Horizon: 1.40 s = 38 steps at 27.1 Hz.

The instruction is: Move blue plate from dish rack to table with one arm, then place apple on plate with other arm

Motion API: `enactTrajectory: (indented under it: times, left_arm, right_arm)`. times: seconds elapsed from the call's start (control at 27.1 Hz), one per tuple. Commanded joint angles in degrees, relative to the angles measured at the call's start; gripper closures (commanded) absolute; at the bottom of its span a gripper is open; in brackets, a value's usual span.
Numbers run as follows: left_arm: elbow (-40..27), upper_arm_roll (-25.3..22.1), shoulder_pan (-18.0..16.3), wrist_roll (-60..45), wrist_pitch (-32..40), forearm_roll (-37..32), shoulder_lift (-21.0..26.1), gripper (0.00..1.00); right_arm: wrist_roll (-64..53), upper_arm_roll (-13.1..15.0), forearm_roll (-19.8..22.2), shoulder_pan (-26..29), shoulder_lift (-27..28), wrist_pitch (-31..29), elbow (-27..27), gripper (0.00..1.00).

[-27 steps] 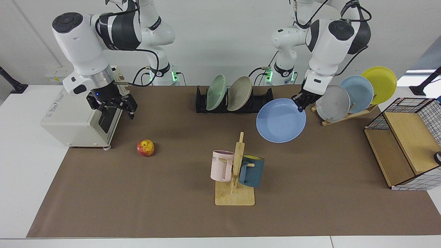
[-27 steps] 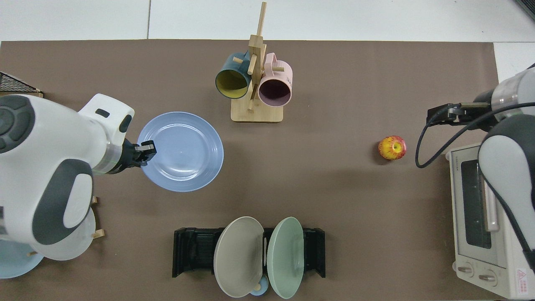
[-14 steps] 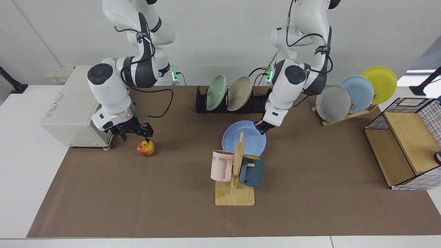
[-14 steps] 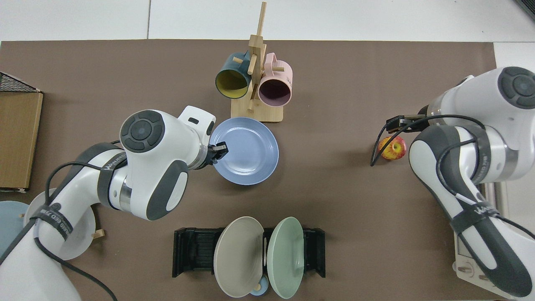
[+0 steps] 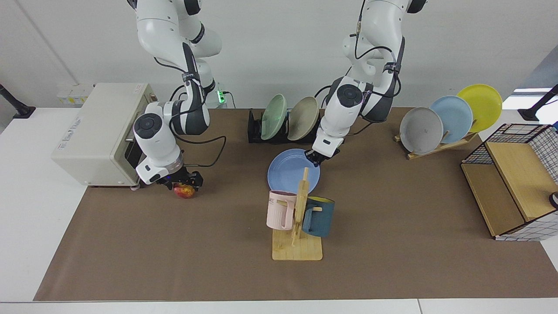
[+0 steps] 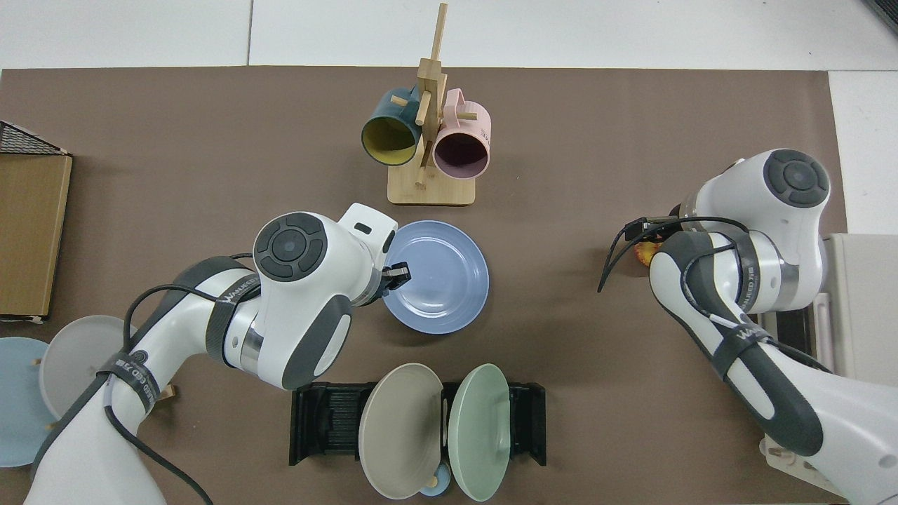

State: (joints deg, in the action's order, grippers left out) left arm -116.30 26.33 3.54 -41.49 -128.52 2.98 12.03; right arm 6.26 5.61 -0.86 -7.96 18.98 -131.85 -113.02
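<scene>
A: Looking into the dish rack (image 5: 261, 126) first, we are seeing it holding a pale green plate (image 5: 273, 117) and a beige plate (image 5: 303, 118), both standing on edge between the dividers. From the top view the rack is sitting at six o'clock on the table (image 5: 392, 244).

B: We are also noticing the wooden plate stand (image 5: 440, 146) at two o'clock in the facing view, carrying a grey plate (image 5: 421, 130), a sky-blue plate (image 5: 451, 116) and a yellow plate (image 5: 479, 107). The mug tree (image 5: 298, 226) is holding a pink mug (image 5: 280, 209) and a dark teal mug (image 5: 318, 216); the letters "ME" are showing on the pink one.

A: And the blue plate (image 6: 442, 277)?

B: It is lying low over the mat near the centre, between the rack and the mug tree. The left gripper (image 5: 314, 159) is pinching its rim, fingers clenched on the edge at the plate's nine o'clock in the top view.

A: The apple (image 5: 185, 191) is sitting on the mat just beside the toaster oven (image 5: 93, 131), which is bearing a small label we are not managing to read. The right gripper (image 5: 183, 182) is right on top of the apple, fingers straddling it; we cannot tell whether they are gripping. On the left arm's band we are reading "WANJKEE".
</scene>
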Motion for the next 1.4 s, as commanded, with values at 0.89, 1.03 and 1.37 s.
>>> enactTrajectory:
  times: [0.89,1.03,1.37]
  left_arm:
    - [5.11,-1.99,-6.16,3.51,13.19,-7.64,-4.21,0.00]
    - [8.89,-3.22,-7.14,10.27,20.57,-5.53,-7.02,0.00]
    - [18.38,-7.96,-8.72,21.44,34.02,-4.82,-8.34,0.00]
  right_arm:
    - [0.94,-0.25,-0.19,-0.83,-7.72,12.92,5.35,1.00]
    - [1.03,-0.25,-0.19,-0.83,-9.48,18.90,9.56,1.00]
    - [5.14,-0.69,-0.02,-7.14,-11.15,20.15,10.28,1.00]
